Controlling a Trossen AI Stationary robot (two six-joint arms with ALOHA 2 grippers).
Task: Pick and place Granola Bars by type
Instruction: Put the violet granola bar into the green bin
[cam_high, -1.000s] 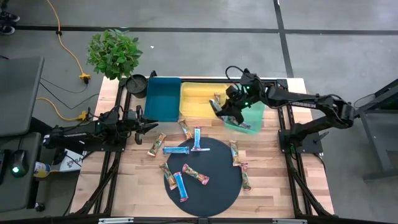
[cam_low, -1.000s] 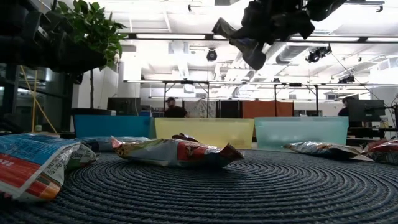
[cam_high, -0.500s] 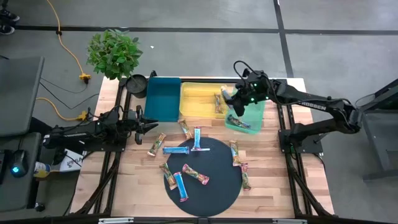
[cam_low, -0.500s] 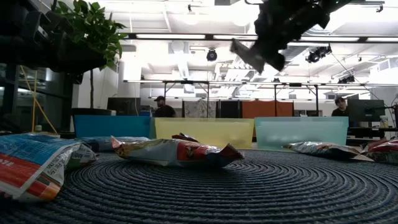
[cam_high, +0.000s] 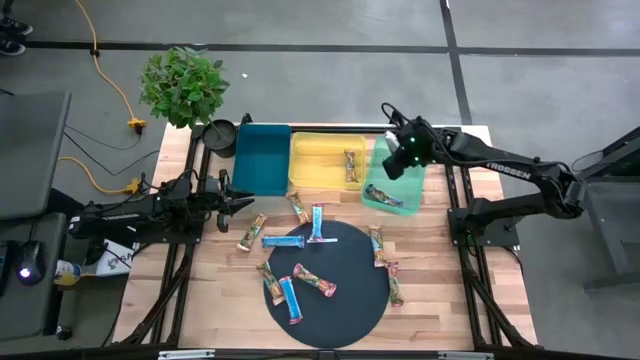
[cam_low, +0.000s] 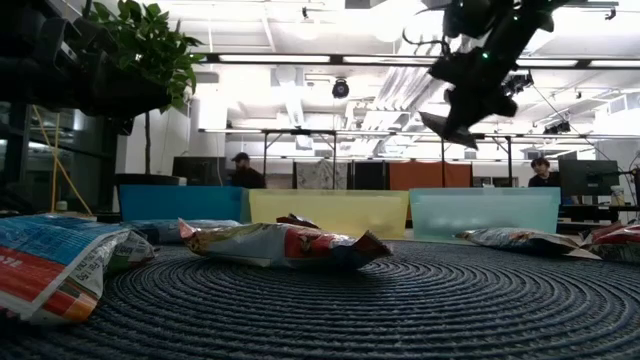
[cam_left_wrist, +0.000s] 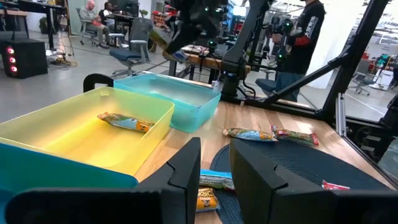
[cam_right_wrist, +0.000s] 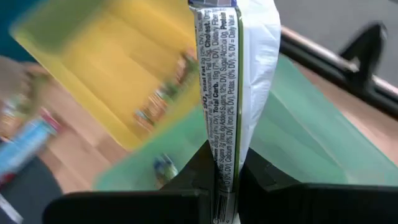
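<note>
Item: right gripper (cam_high: 401, 163) — poised above the green tray (cam_high: 412, 190), fingers (cam_right_wrist: 205, 171) pinched on the narrow end of a held bar (cam_right_wrist: 227, 74).

- Held bar: silvery-white wrapper, nutrition print showing in the right wrist view; long axis runs straight out from the fingers, in line with them, so the bar stands out beyond the fingertips toward the tray rather than crosswise.
- Target: green tray, at the right end of the row, touching the yellow tray (cam_high: 322, 150); one blue-labelled bar (cam_high: 384, 197) already lies in its near half. The teal tray (cam_high: 262, 160) sits at the left end.
- Deciding relation: the held bar's free end points toward the green tray's floor; its height above that floor cannot be told. By my reading, the release wants the bar clear of the shared wall with the yellow tray, which holds one tan bar (cam_high: 350, 165).
- Remaining stock: loose bars (cam_high: 300, 290) on and around the dark round mat (cam_high: 345, 305), on the counter (cam_high: 430, 290).
- Left gripper (cam_high: 243, 203) — waiting at the counter's left edge, beside the teal tray, fingers (cam_left_wrist: 186, 171) slightly apart, holding nothing. It is the nearer arm to the bars left of the mat.
</note>
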